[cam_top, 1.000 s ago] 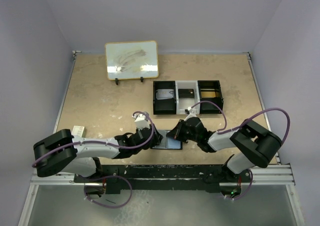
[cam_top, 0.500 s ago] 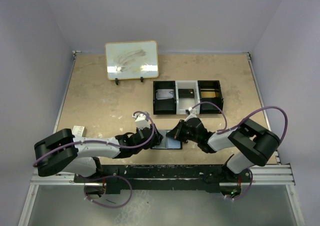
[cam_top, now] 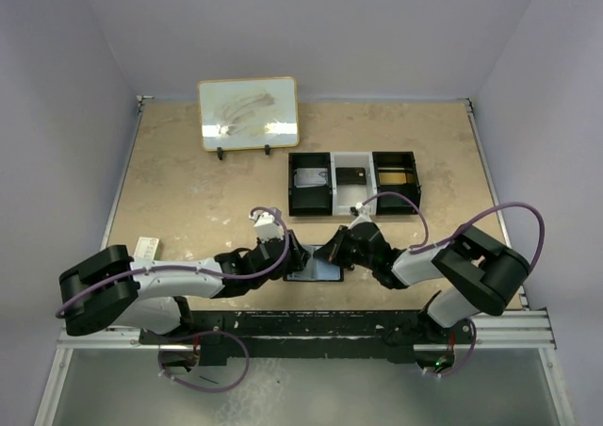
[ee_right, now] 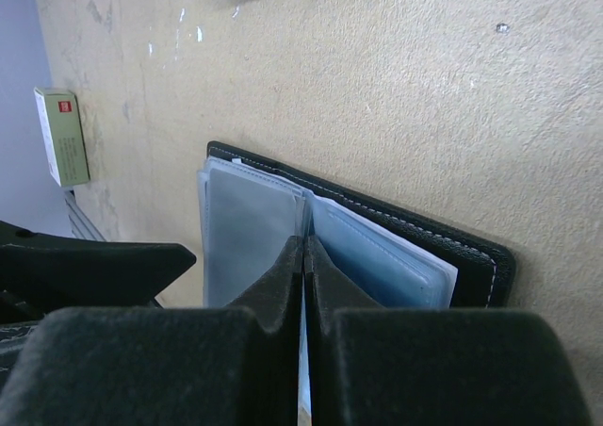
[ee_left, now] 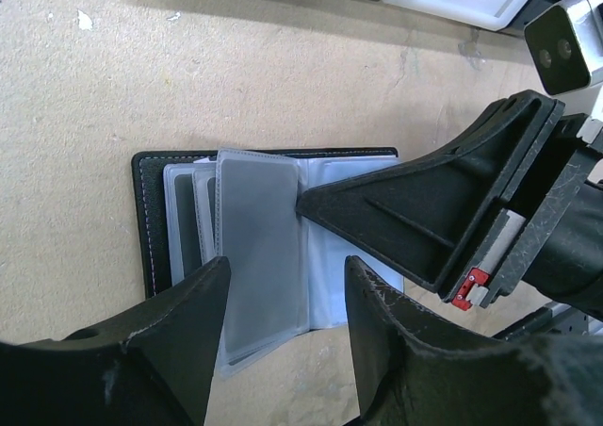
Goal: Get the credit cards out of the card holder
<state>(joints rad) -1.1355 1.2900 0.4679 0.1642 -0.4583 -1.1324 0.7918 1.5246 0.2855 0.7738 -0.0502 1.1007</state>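
Left gripper (ee_left: 285, 289): jaws apart, gripping nothing, poised over one edge of the card holder (ee_left: 256, 221), which lies spread open on the table (ee_left: 283, 77). Right gripper (ee_right: 303, 249): jaws closed together, tips at the holder's centre fold.

We are seeing a black card holder (ee_left: 143, 221) with white stitching and grey-blue sleeves (ee_left: 259, 247), a black-and-white tray (cam_top: 353, 154), a speckled tan table (cam_top: 188, 190) and a smudged white board (cam_top: 249, 112) framed in gold.
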